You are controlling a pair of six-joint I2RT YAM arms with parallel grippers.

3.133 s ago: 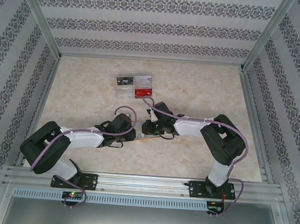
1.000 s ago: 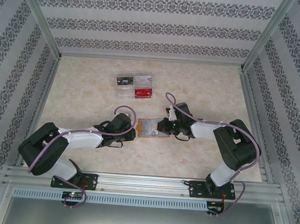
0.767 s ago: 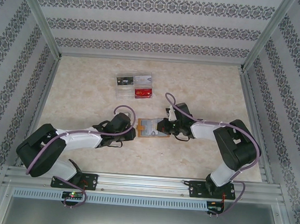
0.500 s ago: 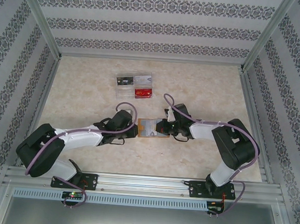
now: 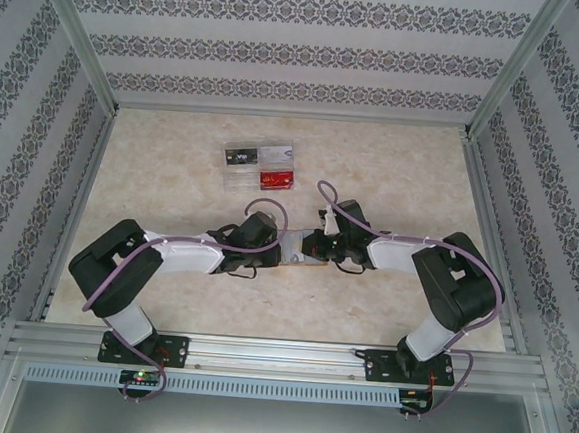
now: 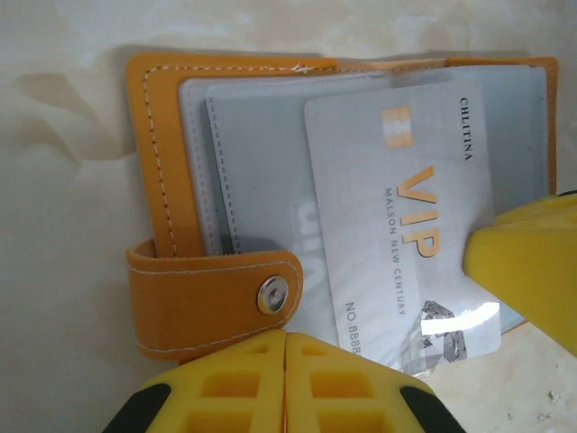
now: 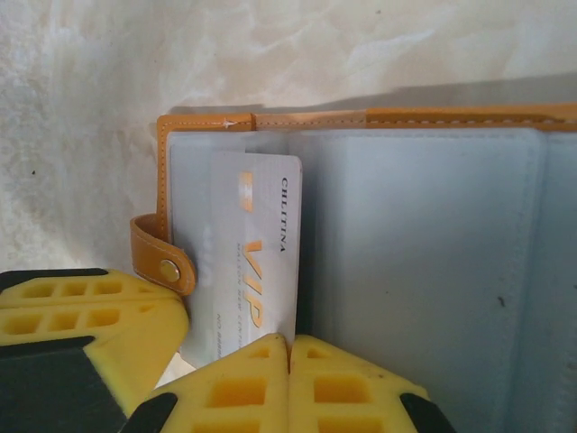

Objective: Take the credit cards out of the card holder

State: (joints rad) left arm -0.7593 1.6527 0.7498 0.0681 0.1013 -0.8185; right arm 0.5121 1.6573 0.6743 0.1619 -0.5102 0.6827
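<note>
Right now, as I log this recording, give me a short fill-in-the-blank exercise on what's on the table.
The card holder lies ____ on the table. The silver card in it reads ____ in large gold letters. The left end effector and the right end effector are both ____.
Missing words: open; VIP; shut.

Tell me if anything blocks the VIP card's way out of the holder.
Nothing lies across its exit: the card sticks out of the holder toward the shut right gripper. The snap strap sits beside it. A finger of the shut right gripper overlaps one corner and may pin it.
</note>
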